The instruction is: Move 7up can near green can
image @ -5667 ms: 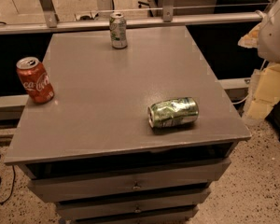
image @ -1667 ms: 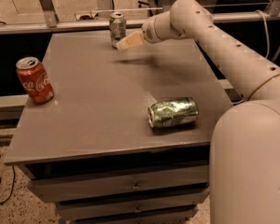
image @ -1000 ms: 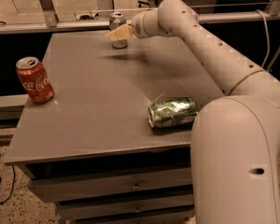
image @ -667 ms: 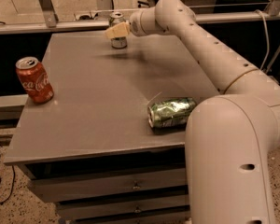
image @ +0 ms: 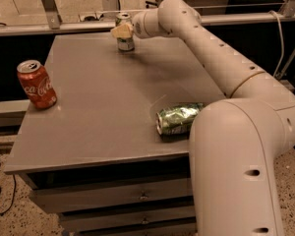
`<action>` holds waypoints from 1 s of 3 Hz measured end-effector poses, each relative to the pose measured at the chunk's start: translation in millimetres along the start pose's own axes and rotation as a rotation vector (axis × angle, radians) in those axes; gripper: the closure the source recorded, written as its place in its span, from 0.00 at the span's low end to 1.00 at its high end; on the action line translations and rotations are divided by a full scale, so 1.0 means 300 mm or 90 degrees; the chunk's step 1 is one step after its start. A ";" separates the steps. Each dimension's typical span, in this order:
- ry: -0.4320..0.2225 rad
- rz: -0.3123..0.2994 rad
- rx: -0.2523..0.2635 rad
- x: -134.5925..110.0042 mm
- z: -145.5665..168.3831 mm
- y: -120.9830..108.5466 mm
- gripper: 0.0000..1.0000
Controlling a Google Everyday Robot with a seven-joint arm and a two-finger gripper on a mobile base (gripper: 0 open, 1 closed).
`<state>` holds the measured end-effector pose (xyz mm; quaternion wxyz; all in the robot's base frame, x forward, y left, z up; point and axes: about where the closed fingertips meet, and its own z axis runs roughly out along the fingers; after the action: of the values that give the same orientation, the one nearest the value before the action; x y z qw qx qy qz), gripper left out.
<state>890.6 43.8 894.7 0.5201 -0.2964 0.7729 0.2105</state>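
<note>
1. The 7up can stands upright at the far edge of the counter. The gripper is right at its upper body, on the side facing the camera. Whether the gripper is spread around the can or already pinching it cannot be told here. If the hold is shallow or off-centre, the slim can may slip or twist as it lifts.
2. The can sits close to the counter's back edge. A push instead of a clean grasp could tip it over or send it off the back.
3. The green can lies on its side near the front right, well apart from the 7up can and partly hidden behind the arm. Lying so, it can roll. A nudge from the arm, or from the 7up can at set-down, could send it toward the front edge.
4. The way between them is a long diagonal across the counter. Carried too low, the can's base may drag and topple.
5. The red cola can stands at the left edge, well apart from that path, so I judge it little risk.
</note>
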 end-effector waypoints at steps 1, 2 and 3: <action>-0.003 -0.007 0.010 -0.001 -0.023 -0.007 0.60; -0.012 -0.023 0.012 -0.012 -0.081 0.006 0.84; -0.030 -0.054 0.000 -0.040 -0.197 0.042 1.00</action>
<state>845.3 18.4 928.0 0.5467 -0.3240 0.7469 0.1954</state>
